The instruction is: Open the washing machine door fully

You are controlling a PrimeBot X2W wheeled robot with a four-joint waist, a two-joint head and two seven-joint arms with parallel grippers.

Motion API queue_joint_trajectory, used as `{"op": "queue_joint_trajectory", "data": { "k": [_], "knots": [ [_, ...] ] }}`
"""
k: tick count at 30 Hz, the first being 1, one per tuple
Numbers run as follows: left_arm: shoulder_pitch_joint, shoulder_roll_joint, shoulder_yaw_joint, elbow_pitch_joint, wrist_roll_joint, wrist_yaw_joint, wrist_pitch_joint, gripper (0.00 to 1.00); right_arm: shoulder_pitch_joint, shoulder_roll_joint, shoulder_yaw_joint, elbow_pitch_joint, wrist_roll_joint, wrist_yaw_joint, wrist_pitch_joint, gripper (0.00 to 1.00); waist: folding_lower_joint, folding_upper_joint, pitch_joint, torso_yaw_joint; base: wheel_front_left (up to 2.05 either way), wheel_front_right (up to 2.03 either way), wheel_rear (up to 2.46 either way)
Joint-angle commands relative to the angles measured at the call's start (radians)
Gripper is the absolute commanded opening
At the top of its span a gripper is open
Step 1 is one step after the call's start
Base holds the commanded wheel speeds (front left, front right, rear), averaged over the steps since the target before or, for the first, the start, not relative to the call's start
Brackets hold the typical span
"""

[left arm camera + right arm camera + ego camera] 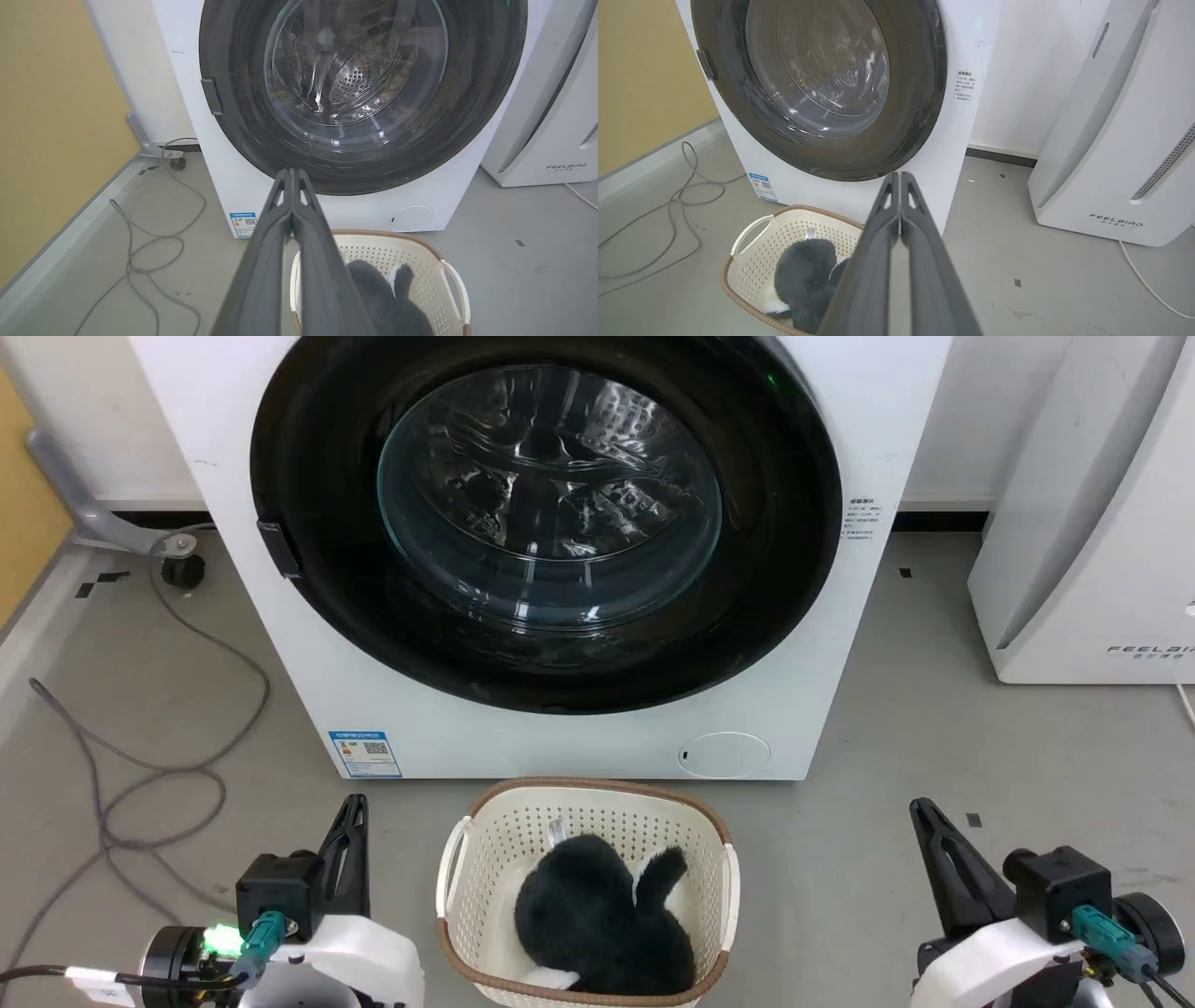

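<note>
The white washing machine [868, 420] stands straight ahead, its round glossy black door [775, 579] lying flat against the front with the clear glass bowl at its centre. A small dark tab [278, 549] sits on the door's left rim. The door [243, 126] also faces the left wrist view, and the door [920, 116] shows in the right wrist view. My left gripper [353, 807] rests low at the left, shut and holding nothing. My right gripper [924, 810] rests low at the right, likewise shut and holding nothing. Both are well short of the machine.
A cream laundry basket [485, 859] holding a dark fluffy item [597, 915] stands on the floor just before the machine, between my grippers. Grey cables [168, 756] trail across the floor at the left. A white FEELBIRD appliance [1092, 523] stands at the right.
</note>
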Motion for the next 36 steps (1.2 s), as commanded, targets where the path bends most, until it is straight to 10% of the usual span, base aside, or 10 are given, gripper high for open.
{"op": "queue_joint_trajectory", "data": {
  "k": [1,17,18,19,20,21,36],
  "knots": [
    [-0.004,0.0,-0.001,-0.004,0.003,0.003,0.0,0.0,-0.012,0.001,-0.001,-0.004,-0.008,-0.001,0.001,0.0,0.0,0.0,0.0,0.0,0.0,0.0,0.0],
    [-0.004,0.0,-0.001,-0.004,0.003,0.003,0.0,0.0,-0.012,0.001,-0.001,-0.004,-0.008,-0.001,0.001,0.0,0.0,0.0,0.0,0.0,0.0,0.0,0.0],
    [0.0,0.0,0.0,0.0,0.0,0.0,0.0,1.0,0.0,0.0,0.0,0.0,0.0,0.0,0.0,1.0,0.0,0.0,0.0,0.0,0.0,0.0,0.0],
    [0.0,0.0,0.0,0.0,0.0,0.0,0.0,1.0,0.0,0.0,-0.001,0.0,0.0,0.0,-0.001,1.0,0.0,0.0,0.0,0.0,0.0,0.0,0.0],
    [0.0,0.0,0.0,0.001,0.0,0.0,0.0,0.0,0.0,0.0,0.0,0.0,0.0,0.0,-0.001,0.0,0.0,0.0,0.0,0.0,0.0,0.0,0.0],
    [0.0,0.0,0.0,0.001,0.0,0.0,-0.001,1.0,0.0,0.0,-0.001,0.001,0.001,0.0,-0.001,1.0,0.0,0.0,0.0,0.0,0.0,0.0,0.0],
    [-0.005,0.0,-0.016,0.01,-0.012,0.022,-0.032,1.0,-0.002,0.0,-0.018,0.0,0.055,0.0,-0.032,1.0,0.0,0.0,0.0,0.002,0.0,0.0,0.0]
  ]
}}
